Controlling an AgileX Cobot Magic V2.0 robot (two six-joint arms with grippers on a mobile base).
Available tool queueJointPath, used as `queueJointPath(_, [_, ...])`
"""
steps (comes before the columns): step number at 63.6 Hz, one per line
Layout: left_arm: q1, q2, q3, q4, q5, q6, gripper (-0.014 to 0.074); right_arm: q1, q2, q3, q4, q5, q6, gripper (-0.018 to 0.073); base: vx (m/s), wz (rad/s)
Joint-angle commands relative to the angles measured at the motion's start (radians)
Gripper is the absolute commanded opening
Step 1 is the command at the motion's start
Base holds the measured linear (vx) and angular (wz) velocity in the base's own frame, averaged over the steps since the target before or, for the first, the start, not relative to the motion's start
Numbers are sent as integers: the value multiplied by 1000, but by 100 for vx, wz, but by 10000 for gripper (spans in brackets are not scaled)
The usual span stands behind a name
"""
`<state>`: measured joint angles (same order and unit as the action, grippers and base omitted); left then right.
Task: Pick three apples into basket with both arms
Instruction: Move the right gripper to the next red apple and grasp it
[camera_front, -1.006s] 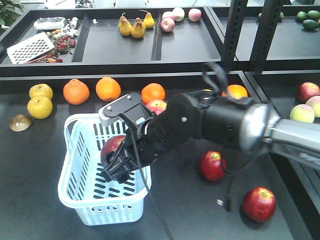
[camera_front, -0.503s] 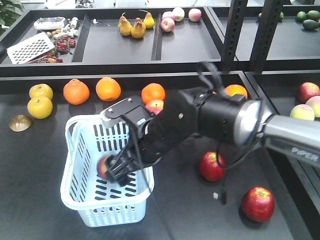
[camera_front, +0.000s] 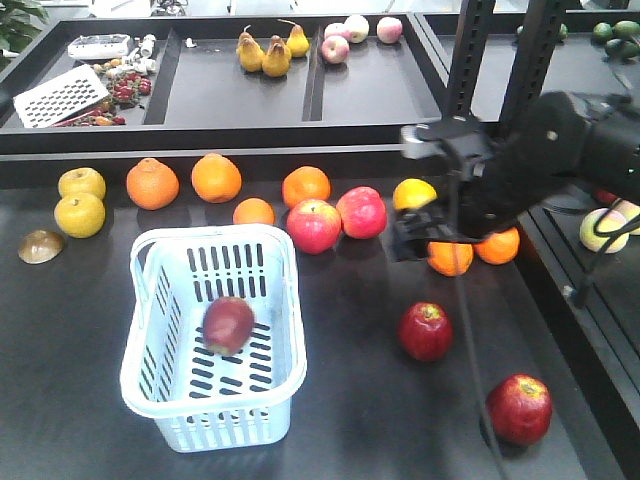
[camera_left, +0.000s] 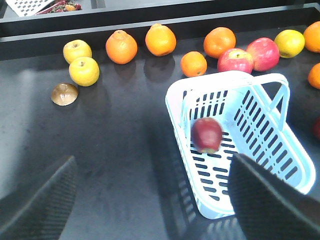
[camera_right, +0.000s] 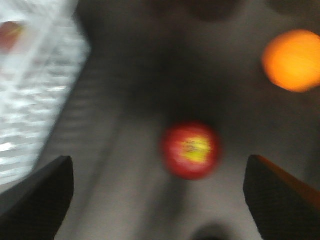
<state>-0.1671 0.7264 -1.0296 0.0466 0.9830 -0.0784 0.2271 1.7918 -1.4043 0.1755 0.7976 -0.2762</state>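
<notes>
One dark red apple (camera_front: 228, 324) lies on the slotted floor of the basket (camera_front: 215, 232), blurred on my screen but plainly inside the rim. The second apple (camera_front: 425, 331) sits on the table (camera_front: 80, 380) right of the basket, apart from it. The third apple (camera_front: 519, 408) is farther right still. My right gripper (camera_right: 157, 159) hangs right of the basket, fingers spread wide with nothing between them. My left gripper (camera_left: 152, 162) looks down on the basket, likewise splayed and empty.

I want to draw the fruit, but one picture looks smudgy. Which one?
Right wrist view: smeared all over; the table apple and orange have fuzzy edges. Front view: sharp, except the basket apple, slightly blurred. Left wrist view: mostly clear.
</notes>
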Motion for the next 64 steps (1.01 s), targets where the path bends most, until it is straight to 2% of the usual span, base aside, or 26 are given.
queueJointPath(1, [2, -2, -21, 1, -61, -8, 575, -57, 22, -14, 2, -59, -14, 645, 0, 0])
queueJointPath(10, [2, -2, -21, 1, -61, -8, 575, -67, 112, -14, 1, -101, -52, 645, 0, 0])
queueJointPath(23, [2, -2, -21, 1, -61, -8, 575, -64, 204, -14, 12, -191, -52, 645, 0, 0])
queueJointPath(32, [2, -2, -21, 1, -61, -8, 575, -61, 257, -14, 52, -205, -57, 645, 0, 0])
queueJointPath(42, [2, -2, -21, 1, -61, -8, 575, -43, 306, -14, 103, -206, -109, 641, 0, 0])
queueJointPath(57, [2, -2, -21, 1, -61, -8, 575, -26, 367, -14, 109, -205, -116, 631, 0, 0])
queueJointPath(64, [2, -2, -21, 1, -61, -8, 575, -27, 376, -14, 92, -196, -103, 579, 0, 0])
